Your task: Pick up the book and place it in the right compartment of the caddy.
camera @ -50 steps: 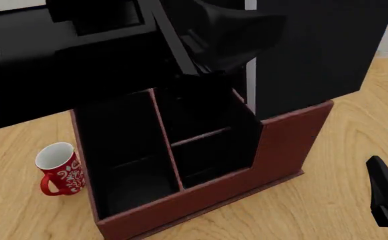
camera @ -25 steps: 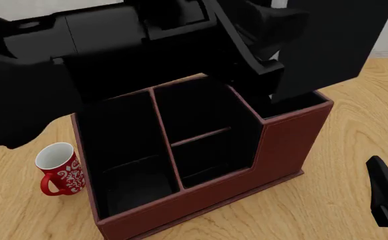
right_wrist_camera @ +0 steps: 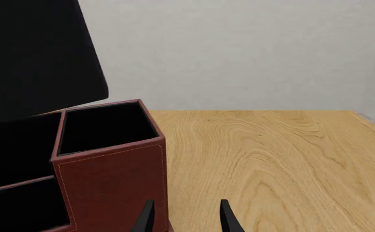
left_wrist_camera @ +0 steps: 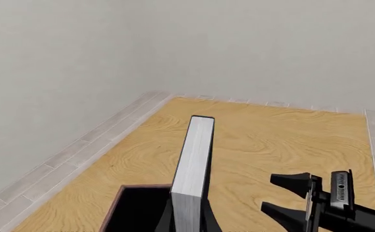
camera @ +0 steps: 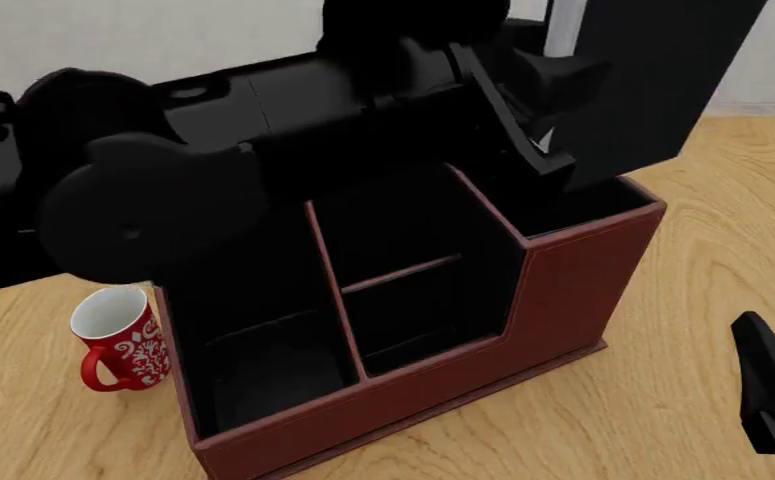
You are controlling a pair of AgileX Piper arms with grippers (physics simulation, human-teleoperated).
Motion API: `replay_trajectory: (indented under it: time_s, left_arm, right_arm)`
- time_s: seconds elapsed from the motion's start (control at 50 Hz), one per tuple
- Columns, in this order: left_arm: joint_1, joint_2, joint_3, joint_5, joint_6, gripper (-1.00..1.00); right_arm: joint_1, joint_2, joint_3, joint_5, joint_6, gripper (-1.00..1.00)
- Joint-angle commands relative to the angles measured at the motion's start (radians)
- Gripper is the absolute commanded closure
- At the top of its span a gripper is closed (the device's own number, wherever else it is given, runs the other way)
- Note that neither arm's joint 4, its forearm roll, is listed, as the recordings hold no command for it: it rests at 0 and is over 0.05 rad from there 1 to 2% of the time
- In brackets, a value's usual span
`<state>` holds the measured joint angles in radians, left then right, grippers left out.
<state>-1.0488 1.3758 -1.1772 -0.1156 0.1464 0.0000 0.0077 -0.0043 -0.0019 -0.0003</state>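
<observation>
Over the last second the left hand [camera: 547, 150], still clenched on the thick black hardcover book [camera: 654, 80], has moved it forward over the dark red-brown leather-look caddy [camera: 567, 290], hanging upright above the tall square right compartment [camera: 581, 205], ready for lowering.

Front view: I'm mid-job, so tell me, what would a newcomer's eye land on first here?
The big black book, held upright by the left gripper above the caddy, over its tall right compartment. Next, the bulky black left arm crossing the caddy's rear. A small red-and-white mug stands on the table left of the caddy; the right gripper waits open at the right.
</observation>
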Motion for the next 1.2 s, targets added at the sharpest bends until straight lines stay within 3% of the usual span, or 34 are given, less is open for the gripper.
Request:
replay_trajectory:
  time_s: [0.02,1.04,1.2]
  left_arm:
    - [0.031,0.034,-0.002,-0.043,0.039,1.0]
    - [0.046,0.058,-0.008,-0.052,0.021,1.0]
    - [0.063,0.081,-0.047,-0.032,0.036,1.0]
  right_arm:
    - [0.0,0.0,0.0,0.0,0.0,-1.0]
    - [0.0,0.0,0.0,0.0,0.0,-1.0]
    - [0.0,0.0,0.0,0.0,0.0,-1.0]
